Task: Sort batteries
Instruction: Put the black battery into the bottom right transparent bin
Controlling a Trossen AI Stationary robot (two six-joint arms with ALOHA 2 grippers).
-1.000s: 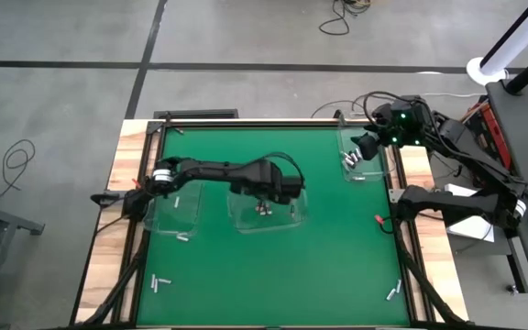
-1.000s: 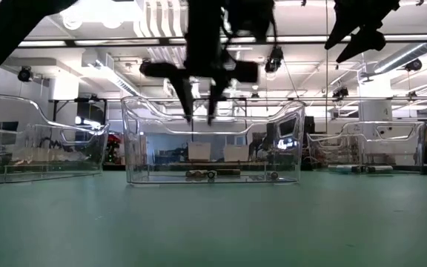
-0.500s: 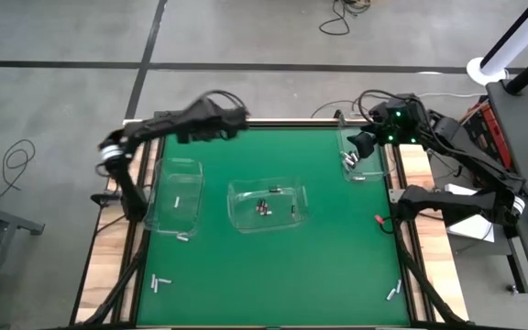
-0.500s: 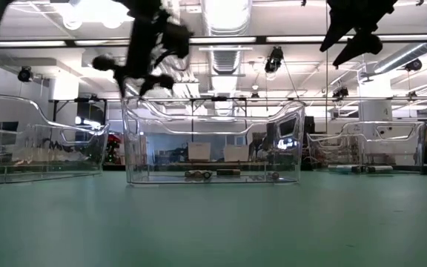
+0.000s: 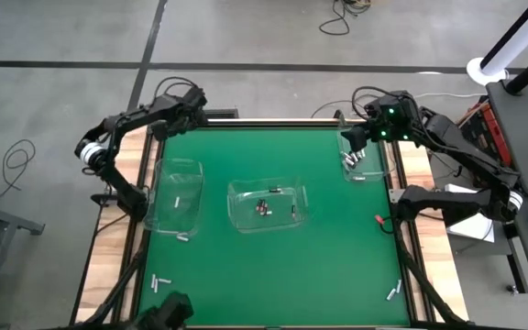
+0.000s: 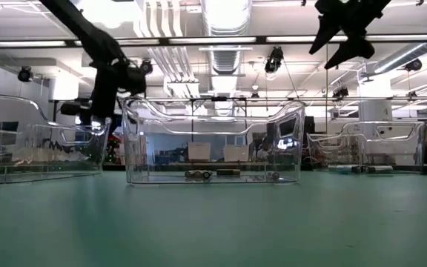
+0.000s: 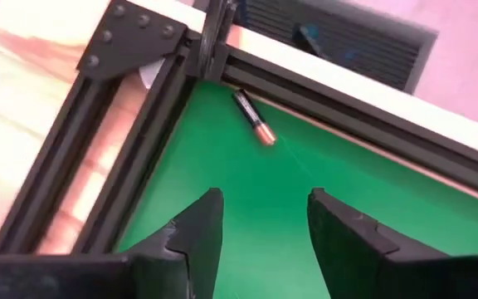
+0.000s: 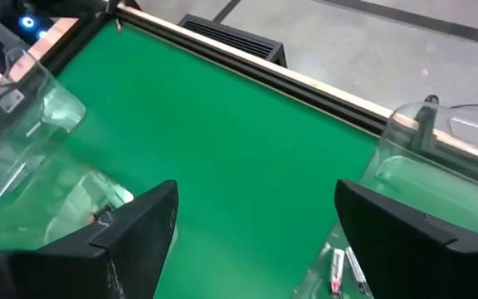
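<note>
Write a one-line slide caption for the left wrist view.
Open left gripper hovers over the green mat's corner, facing a lone battery lying near the black frame.

Three clear bins [image 5: 267, 203] break up the mat [image 5: 273, 275]; its near half lies open.

Small silvery batteries [image 5: 264, 207] lie in clear bins; others [image 5: 160, 283] loose on green mat.
</note>
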